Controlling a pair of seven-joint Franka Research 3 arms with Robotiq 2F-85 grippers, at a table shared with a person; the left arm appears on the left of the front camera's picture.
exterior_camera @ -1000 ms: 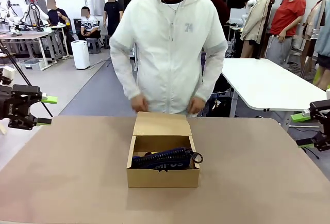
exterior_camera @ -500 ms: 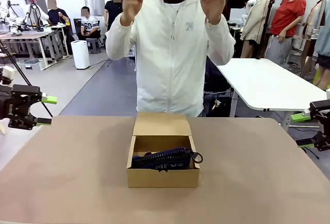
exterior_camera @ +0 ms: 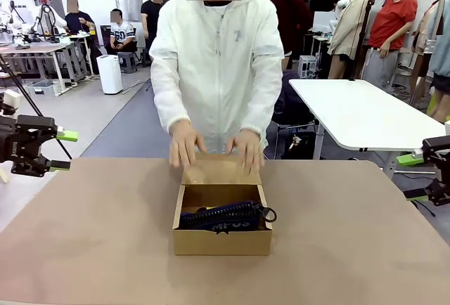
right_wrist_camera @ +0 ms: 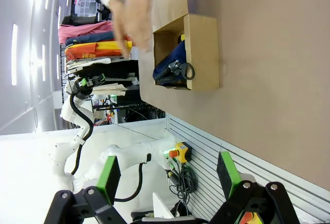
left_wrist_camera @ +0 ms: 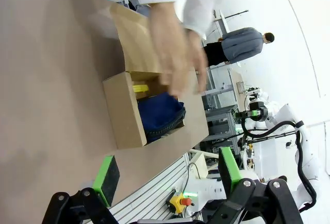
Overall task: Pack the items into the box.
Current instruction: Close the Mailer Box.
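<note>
As the box (exterior_camera: 221,242) sits at lower centre with the navy pencil case (exterior_camera: 228,222) lying left-to-right inside, you see the person's hands (exterior_camera: 184,145) above its flap (exterior_camera: 221,171), farther than the left gripper (exterior_camera: 65,151) and the right gripper (exterior_camera: 413,176), both spread wide at the frame edges.

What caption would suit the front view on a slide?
Person's hands above the flap of the box, navy pencil case inside; both open grippers idle aside.

Person's hands (exterior_camera: 185,143) above box flap (exterior_camera: 219,172) block rear; table (exterior_camera: 84,235) L/R free.
</note>
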